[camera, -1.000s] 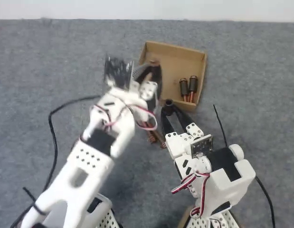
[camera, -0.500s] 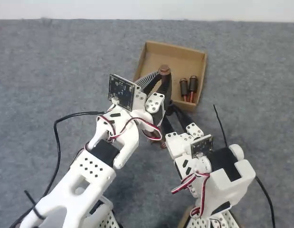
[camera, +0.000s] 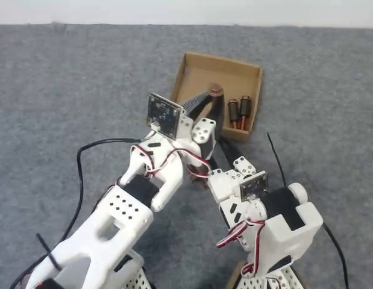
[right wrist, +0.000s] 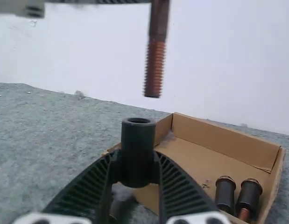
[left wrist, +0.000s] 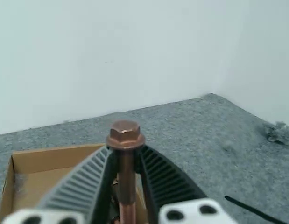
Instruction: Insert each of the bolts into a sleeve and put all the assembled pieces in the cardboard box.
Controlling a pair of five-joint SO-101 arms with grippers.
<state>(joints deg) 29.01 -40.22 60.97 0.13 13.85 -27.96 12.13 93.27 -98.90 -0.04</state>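
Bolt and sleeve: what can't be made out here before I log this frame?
- High view: the left arm covers the sleeve in the right gripper, so its alignment under the bolt is unclear.
- Left wrist view: the bolt's threaded end is cut off by the frame edge.
- Right wrist view: the bolt's head is cut off by the frame edge.

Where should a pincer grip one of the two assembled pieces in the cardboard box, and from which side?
Probably straight down from above, since the walls of the cardboard box block the sides. Grip the dark sleeve part of the inner assembled piece across its width; its neighbour lies close beside it, so room is tight.
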